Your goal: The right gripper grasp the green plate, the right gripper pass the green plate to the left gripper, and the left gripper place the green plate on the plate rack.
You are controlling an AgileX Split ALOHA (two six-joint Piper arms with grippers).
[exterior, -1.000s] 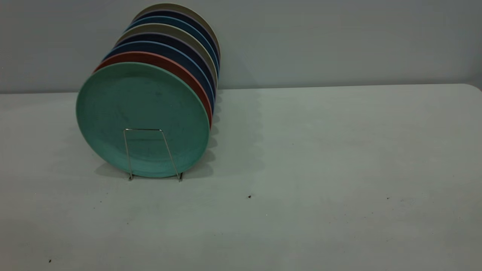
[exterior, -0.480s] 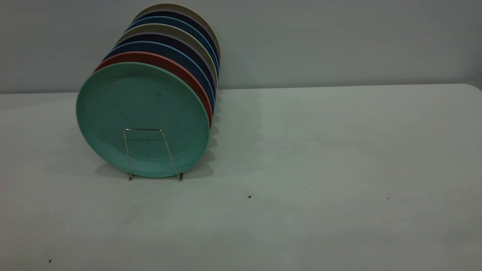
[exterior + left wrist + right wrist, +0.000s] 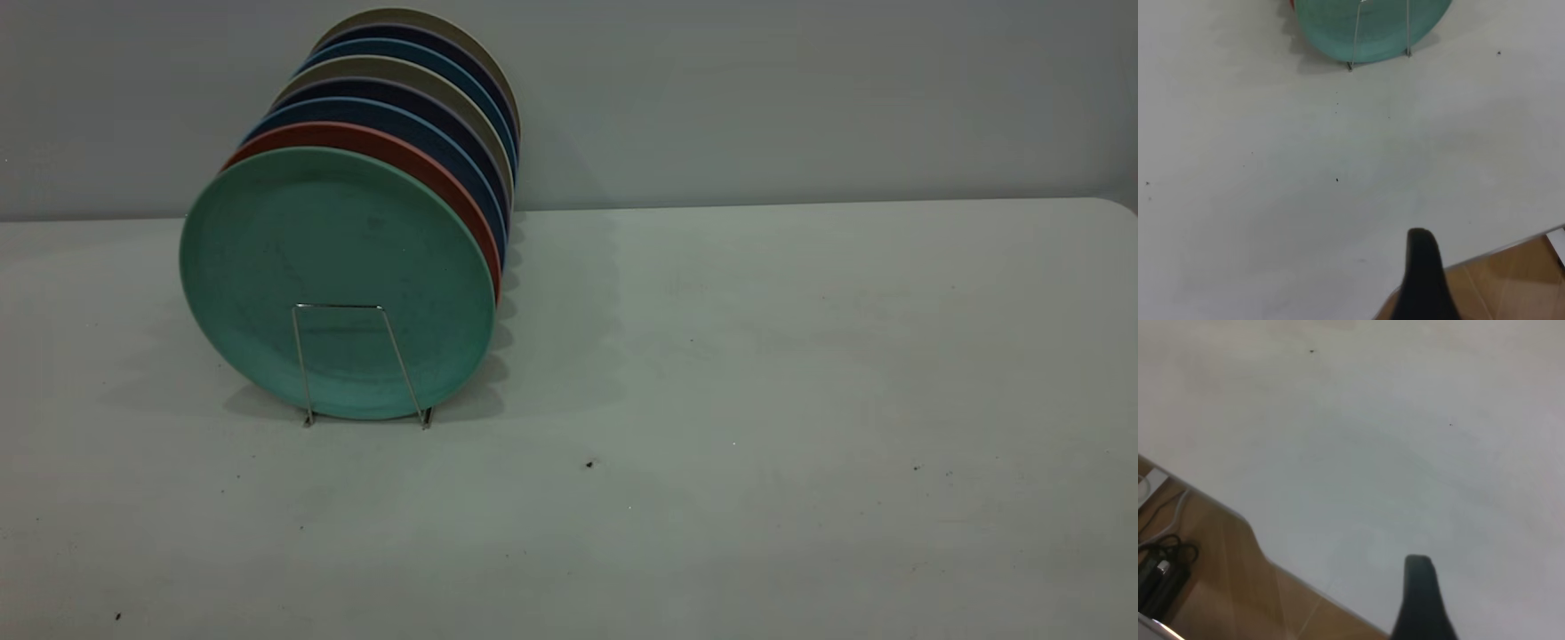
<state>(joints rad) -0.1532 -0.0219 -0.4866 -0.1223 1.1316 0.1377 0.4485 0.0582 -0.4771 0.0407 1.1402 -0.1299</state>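
Note:
The green plate (image 3: 338, 258) stands upright in the front slot of the plate rack (image 3: 338, 306), behind its front wire loop, at the table's back left. Its lower edge (image 3: 1378, 33) and the rack's wires (image 3: 1356, 33) also show in the left wrist view. Neither gripper shows in the exterior view. The left gripper (image 3: 1423, 267) shows only as a black tip over the table's near edge, well apart from the plate. The right gripper (image 3: 1421, 587) shows as a black tip over bare table, holding nothing that I can see.
Behind the green plate stand a salmon-pink plate (image 3: 356, 132), dark blue plates (image 3: 391, 111) and beige ones. The white table (image 3: 711, 356) ends at a wall behind. The wrist views show its edge, wooden floor (image 3: 1511, 280) and black cables (image 3: 1158, 573).

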